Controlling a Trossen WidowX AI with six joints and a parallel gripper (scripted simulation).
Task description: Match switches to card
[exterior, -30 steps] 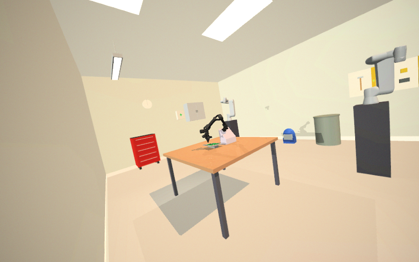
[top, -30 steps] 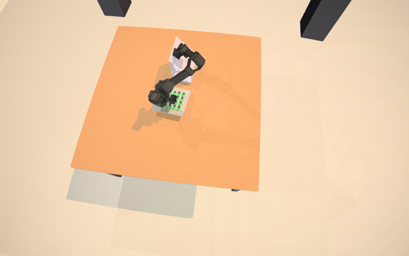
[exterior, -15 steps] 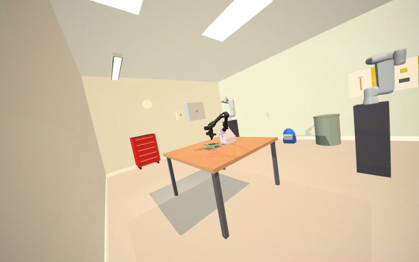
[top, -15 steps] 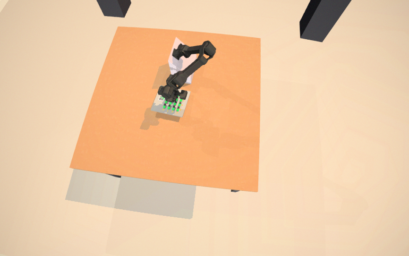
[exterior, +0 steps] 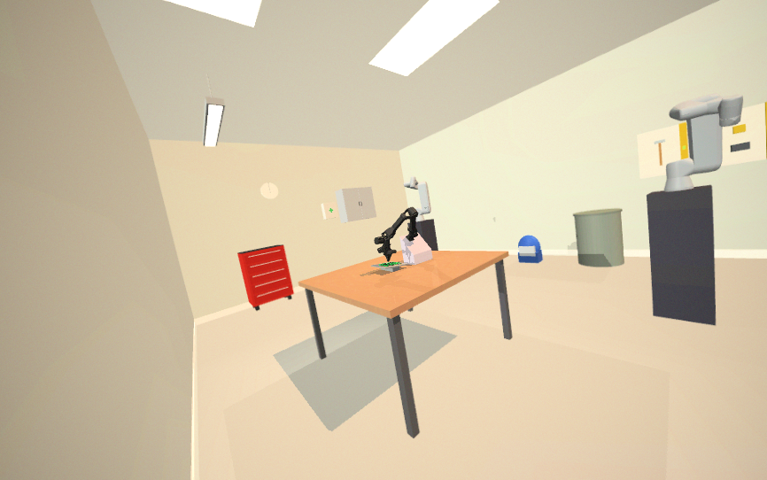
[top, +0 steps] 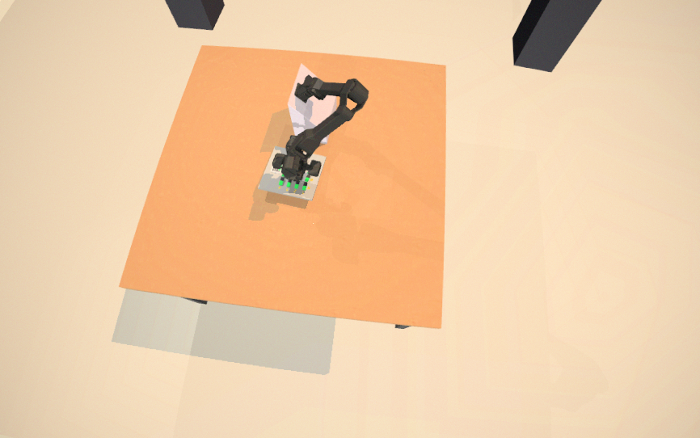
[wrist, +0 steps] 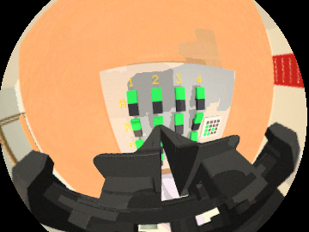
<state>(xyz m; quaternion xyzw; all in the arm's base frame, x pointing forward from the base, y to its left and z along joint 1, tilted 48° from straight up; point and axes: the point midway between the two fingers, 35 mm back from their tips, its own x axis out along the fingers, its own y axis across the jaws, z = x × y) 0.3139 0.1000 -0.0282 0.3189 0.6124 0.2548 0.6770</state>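
Gripper (top: 293, 167) (exterior: 388, 259) (wrist: 160, 127): fingers together, nothing held. In the wrist view, its tips overlap column 2 near row B; contact cannot be confirmed. The switches (top: 288, 184) (exterior: 390, 264) (wrist: 156, 95) sit on the panel (top: 267, 184) (exterior: 377, 265) (wrist: 113, 86) below the gripper, with row A toward 12 o'clock. The card (top: 276, 169) (wrist: 211, 127) lies at 3 o'clock from the tips.

Step in hand, as judged: positioning over a column 2 switch. Next move: verify against the card, then press only a mismatched switch's raised end straight down.

The panel rests on the orange table (top: 232, 247) (exterior: 350, 285) (wrist: 64, 73). A pink block (top: 325, 106) (exterior: 417, 249) stands near 12 o'clock from it in the top view. Beyond the table, in the exterior view: red cabinet (exterior: 266, 275) (wrist: 289, 70), 9 o'clock; bin (exterior: 599, 237), about 3 o'clock.
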